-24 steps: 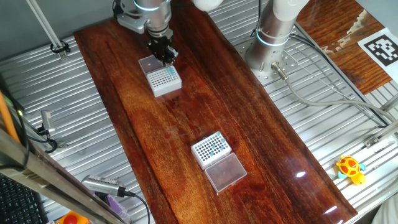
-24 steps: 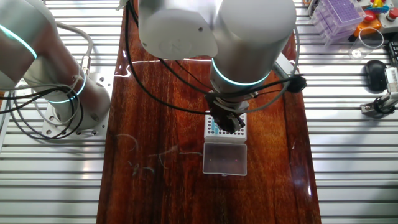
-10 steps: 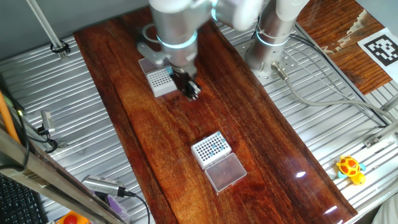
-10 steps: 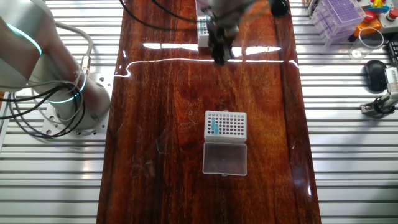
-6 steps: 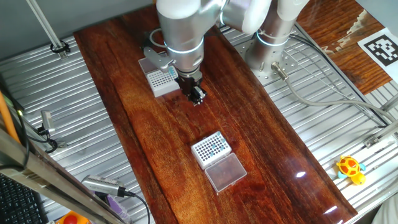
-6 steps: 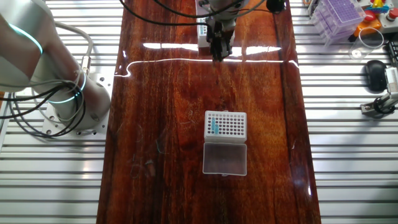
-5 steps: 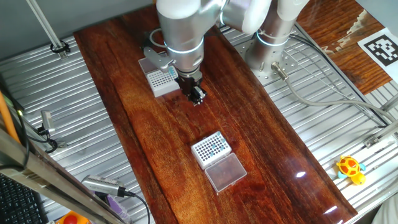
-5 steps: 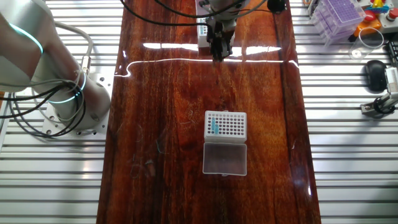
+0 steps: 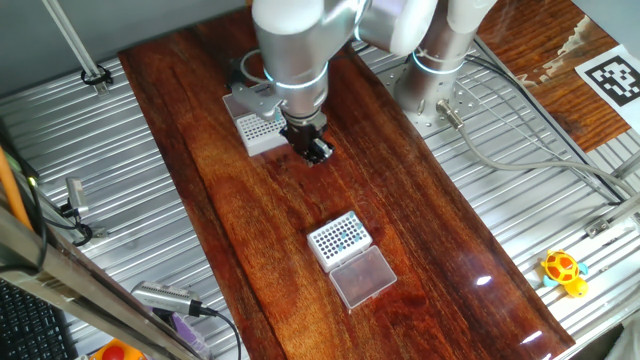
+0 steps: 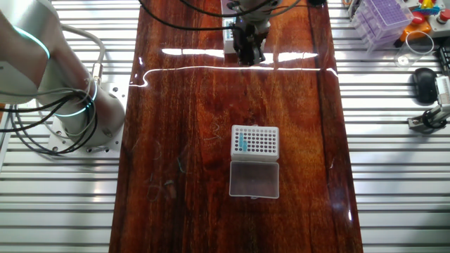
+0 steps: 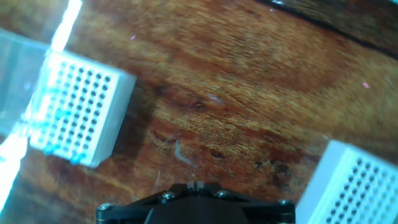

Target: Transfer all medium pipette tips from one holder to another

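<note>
My gripper [image 9: 316,152] hangs above the bare wood between two white holders. Its jaws look shut, and no tip shows between them in the hand view, where only the finger bases [image 11: 194,185] appear. The far holder [image 9: 255,130] is partly hidden by the arm. In the other fixed view the same holder [image 10: 256,143] carries a few medium pipette tips [image 10: 242,145] in its left column. The hand view shows this holder [image 11: 78,115] at lower right. The near holder [image 9: 339,238] has several blue tips [image 9: 343,236].
A clear lid [image 9: 363,276] lies against the near holder, and another lid [image 10: 254,179] lies beside the other holder. The arm's base [image 9: 440,60] stands at the table's far right. Ribbed metal borders the wood. A purple rack [image 10: 380,17] sits off the board.
The gripper has left the far holder and travelled over the wood toward the near holder. In the last half second it barely moved. Both holders stay put.
</note>
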{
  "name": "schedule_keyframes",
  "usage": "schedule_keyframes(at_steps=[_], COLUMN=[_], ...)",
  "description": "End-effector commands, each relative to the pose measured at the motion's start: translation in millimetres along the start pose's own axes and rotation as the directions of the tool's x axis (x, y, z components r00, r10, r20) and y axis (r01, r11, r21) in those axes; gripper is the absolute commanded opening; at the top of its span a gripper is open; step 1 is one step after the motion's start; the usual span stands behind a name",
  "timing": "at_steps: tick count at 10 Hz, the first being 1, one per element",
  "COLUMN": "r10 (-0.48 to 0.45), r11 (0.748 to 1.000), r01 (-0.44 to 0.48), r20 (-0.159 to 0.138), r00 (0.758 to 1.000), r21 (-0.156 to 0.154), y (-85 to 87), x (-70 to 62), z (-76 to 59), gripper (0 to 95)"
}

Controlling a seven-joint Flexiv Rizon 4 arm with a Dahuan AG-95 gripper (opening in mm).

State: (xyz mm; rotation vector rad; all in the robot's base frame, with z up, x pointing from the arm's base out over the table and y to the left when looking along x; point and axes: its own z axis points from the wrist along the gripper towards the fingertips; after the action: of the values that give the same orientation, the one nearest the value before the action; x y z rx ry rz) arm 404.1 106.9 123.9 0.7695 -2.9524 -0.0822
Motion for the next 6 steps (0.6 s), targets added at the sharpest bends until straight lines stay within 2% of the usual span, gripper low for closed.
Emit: schedule_keyframes(at_steps=[1, 3, 5, 6], r10=[0.003, 0.093, 0.14, 0.153], r11=[1.0, 0.996, 0.99, 0.988], r01=[-0.002, -0.093, -0.14, -0.153], r20=[0.015, 0.011, 0.013, 0.013], r00=[1.0, 0.996, 0.99, 0.988], r21=[-0.016, -0.01, -0.012, -0.012], y=[42.2, 90.8, 113.1, 118.5], x=[-15.0, -36.6, -44.3, -44.5], z=[11.3, 20.9, 29.2, 32.0], gripper=[19.0, 19.0, 19.0, 19.0])
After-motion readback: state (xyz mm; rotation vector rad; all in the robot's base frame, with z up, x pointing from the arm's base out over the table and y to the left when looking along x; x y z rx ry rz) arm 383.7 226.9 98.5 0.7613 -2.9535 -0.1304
